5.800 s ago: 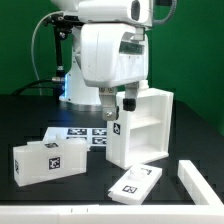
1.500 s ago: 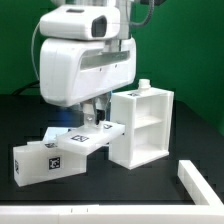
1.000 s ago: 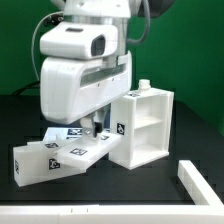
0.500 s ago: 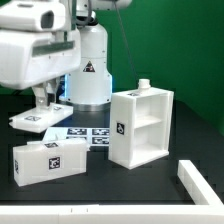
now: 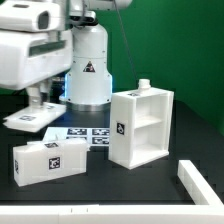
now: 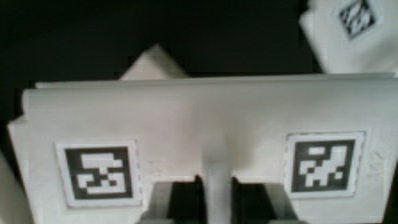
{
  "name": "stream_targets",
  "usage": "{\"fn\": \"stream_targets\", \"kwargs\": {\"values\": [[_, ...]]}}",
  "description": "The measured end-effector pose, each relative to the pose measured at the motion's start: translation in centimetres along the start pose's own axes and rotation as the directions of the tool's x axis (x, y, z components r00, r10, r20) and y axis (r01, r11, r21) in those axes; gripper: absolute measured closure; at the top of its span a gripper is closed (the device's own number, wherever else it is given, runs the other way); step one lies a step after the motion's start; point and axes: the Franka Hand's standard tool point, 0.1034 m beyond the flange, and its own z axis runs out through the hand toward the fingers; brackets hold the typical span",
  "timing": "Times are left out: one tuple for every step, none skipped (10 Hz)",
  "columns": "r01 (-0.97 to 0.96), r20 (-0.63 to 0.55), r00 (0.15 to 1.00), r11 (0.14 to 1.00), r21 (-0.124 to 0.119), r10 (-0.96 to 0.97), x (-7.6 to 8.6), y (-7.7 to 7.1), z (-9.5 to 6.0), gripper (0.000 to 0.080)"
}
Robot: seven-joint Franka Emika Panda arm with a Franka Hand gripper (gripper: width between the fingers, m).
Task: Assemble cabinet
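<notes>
On the exterior view's left, the arm's big white hand hangs low over the table (image 5: 110,192), wrist tipped so the gripper (image 5: 36,102) points down. Its claw is pinched narrow on a flat white panel (image 5: 28,118), held roughly level and clear of the table. The wrist view shows the same panel (image 6: 196,115) face-on to the gripper (image 6: 214,190), with two square tags on either side of the grip.

A second ago the hand and panel were at the middle of the scene, close against the cabinet's front. Half a second ago they had already swung out to the left, and they have barely shifted since. Several seconds back the panel lay on the table in front of the cabinet.

Below the panel, a tagged white block (image 5: 48,160) lies near the front edge. The marker board (image 5: 88,133) lies flat just behind it, in front of the arm's base (image 5: 88,75). The cabinet (image 5: 140,125) stands upright right of centre, its open shelves facing the exterior view's right, well apart from the gripper. A white rail (image 5: 200,180) lies near the right front corner, with bare table between it and the cabinet.
</notes>
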Motion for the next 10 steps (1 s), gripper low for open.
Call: {"fn": "stream_targets", "kwargs": {"values": [[0.047,-0.012,0.999,0.998,0.032,-0.047,-2.4,-1.5,1.4,0.074],[0.044,-0.016,0.999,0.998,0.053,-0.043,-3.2,-2.2,2.3,0.074],[0.038,-0.016,0.999,0.998,0.047,-0.037,-3.0,-2.1,2.2,0.074],[0.04,-0.015,0.999,0.998,0.049,-0.039,-3.0,-2.1,2.2,0.074],[0.065,-0.017,0.998,0.996,0.053,-0.064,-3.2,-2.2,2.5,0.074],[0.187,-0.031,0.982,0.98,0.062,-0.185,-3.8,-2.6,3.3,0.074],[0.248,-0.045,0.969,0.966,0.076,-0.245,-4.6,-3.4,4.7,0.074],[0.304,-0.059,0.952,0.948,0.091,-0.299,-5.1,-4.0,5.8,0.074],[0.345,-0.073,0.938,0.932,0.109,-0.339,-5.3,-4.6,6.9,0.074],[0.35,-0.082,0.936,0.928,0.127,-0.341,-5.2,-5.1,7.9,0.074]]}}
